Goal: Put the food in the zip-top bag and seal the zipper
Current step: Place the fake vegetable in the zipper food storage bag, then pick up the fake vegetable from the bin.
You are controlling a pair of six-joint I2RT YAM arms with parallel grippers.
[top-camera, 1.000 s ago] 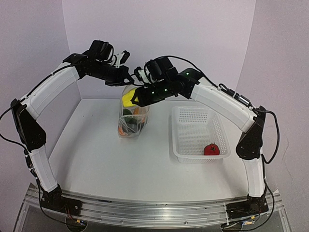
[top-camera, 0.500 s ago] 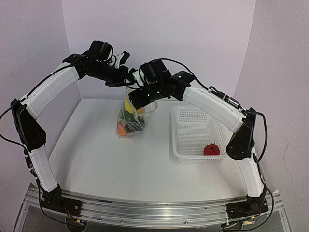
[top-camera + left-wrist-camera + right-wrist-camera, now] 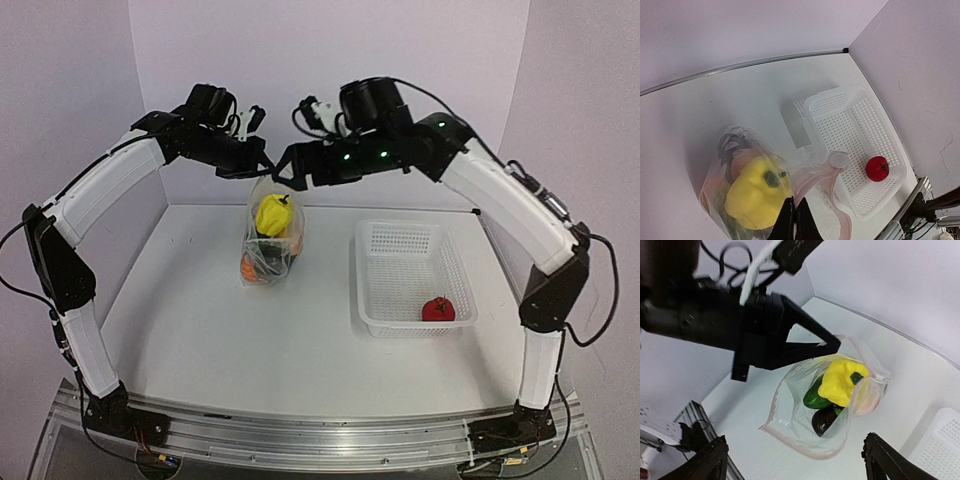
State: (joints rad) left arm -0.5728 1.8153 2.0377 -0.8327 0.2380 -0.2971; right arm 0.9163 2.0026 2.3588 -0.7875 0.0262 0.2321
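The clear zip-top bag [image 3: 270, 240] hangs open-mouthed above the table's back middle, and my left gripper [image 3: 263, 167] is shut on its top edge. Inside lie a yellow pepper [image 3: 272, 213], a green piece [image 3: 813, 396], a dark round one [image 3: 824, 420] and orange food [image 3: 250, 268]. In the left wrist view the shut fingertips [image 3: 795, 202] pinch the bag [image 3: 735, 165] beside the pepper [image 3: 757, 192]. The pinkish zipper [image 3: 785, 442] rims the mouth. Just right of and above the bag, my right gripper [image 3: 288, 180] is open and empty. A red food piece [image 3: 437, 309] lies in the basket.
The white perforated basket [image 3: 362, 285] stands right of the bag, its near right corner holding the red piece [image 3: 877, 168]. Purple walls close the back and both sides. The left arm's fingers [image 3: 832, 343] reach across the right wrist view above the bag [image 3: 790, 410].
The right gripper has opened and let go of the yellow pepper, which now rests in the bag. It has pulled up and back out of the bag mouth. The left gripper held still.
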